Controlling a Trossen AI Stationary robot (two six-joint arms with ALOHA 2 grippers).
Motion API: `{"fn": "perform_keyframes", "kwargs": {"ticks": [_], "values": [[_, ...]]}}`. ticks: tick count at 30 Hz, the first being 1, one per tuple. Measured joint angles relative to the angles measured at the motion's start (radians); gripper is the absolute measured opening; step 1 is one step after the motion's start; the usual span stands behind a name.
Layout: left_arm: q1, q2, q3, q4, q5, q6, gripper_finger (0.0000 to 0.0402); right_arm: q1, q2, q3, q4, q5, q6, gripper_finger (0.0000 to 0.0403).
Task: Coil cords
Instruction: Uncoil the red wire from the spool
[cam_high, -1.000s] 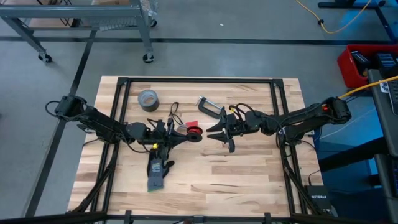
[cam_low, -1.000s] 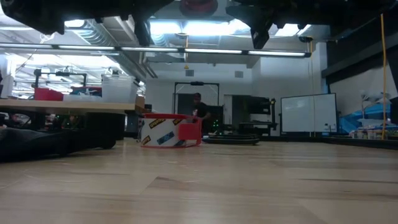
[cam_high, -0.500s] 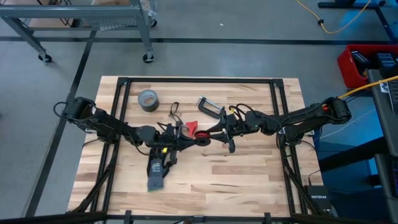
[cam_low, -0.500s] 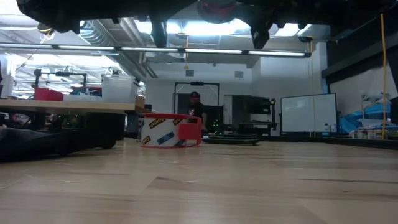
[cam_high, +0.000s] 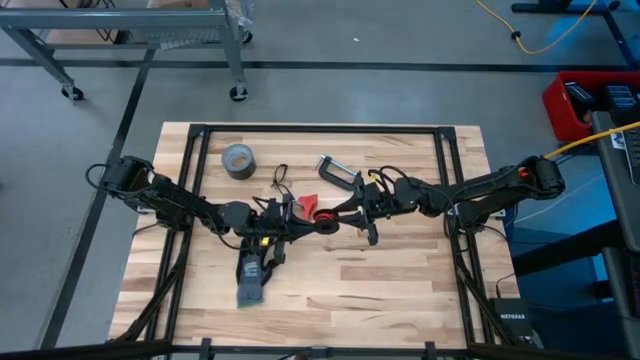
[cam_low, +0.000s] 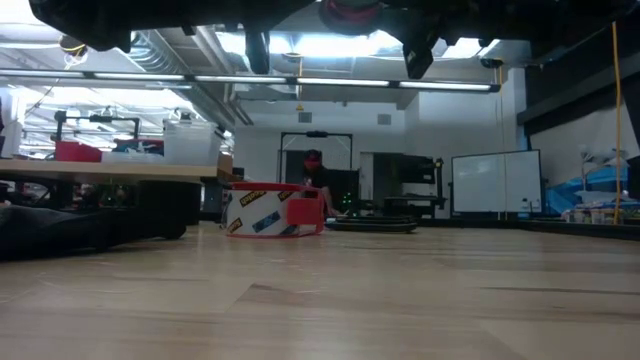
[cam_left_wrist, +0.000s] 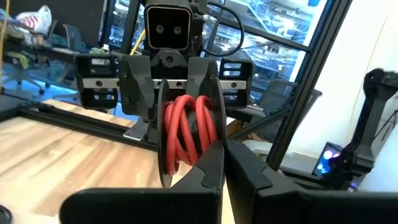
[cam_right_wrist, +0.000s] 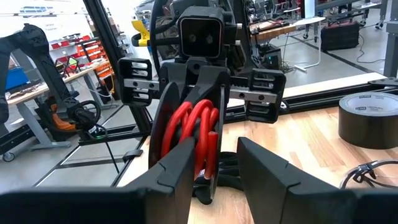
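On your far left, the grey duct-tape roll (cam_high: 237, 160) lies flat near the table's back edge, well apart from the action. Just in front of it, the grey glove (cam_high: 252, 282) lies flat on the wooden table (cam_high: 400, 290), fingers pointing toward the back edge, with your left arm passing over its finger end. The black cord (cam_high: 278, 182) rests in a loose loop between the tape roll and the middle of the table, untouched.

Now to centre stage: your left gripper (cam_high: 318, 226) is raised off the table, jaws closed tight on the coiled red cord (cam_high: 308, 205). In the right wrist view that coil (cam_right_wrist: 189, 134) shows as several red loops bunched between the sides of a black spool.

Meeting it head-on is your right gripper (cam_high: 345, 213), jaws spread partway and straddling the same coil; the left wrist view shows its fingers (cam_left_wrist: 211, 106) on either side of the red loops (cam_left_wrist: 183, 130). Whether they press on the wire, I cannot tell.

Behind the right gripper, a metal C-clamp (cam_high: 338, 173) lies flat.
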Motion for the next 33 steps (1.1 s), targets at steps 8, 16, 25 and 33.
{"fn": "perform_keyframes", "kwargs": {"ticks": [8,16,25,33], "values": [[0.013,-0.040,0.002,-0.084,-0.048,0.009,0.0000,-0.003,-0.024,0.000,-0.005,0.002,-0.003,0.0126],[0.014,-0.053,0.002,-0.103,-0.047,-0.014,0.0000,-0.003,-0.025,0.000,-0.005,0.003,-0.037,0.0126],[-0.020,-0.053,0.001,-0.105,-0.048,-0.054,0.0000,-0.002,-0.025,0.000,-0.005,0.081,-0.085,0.0126],[-0.032,-0.053,0.000,-0.136,-0.078,-0.056,0.0000,-0.002,-0.026,0.000,-0.009,0.056,-0.082,0.0126]]}}
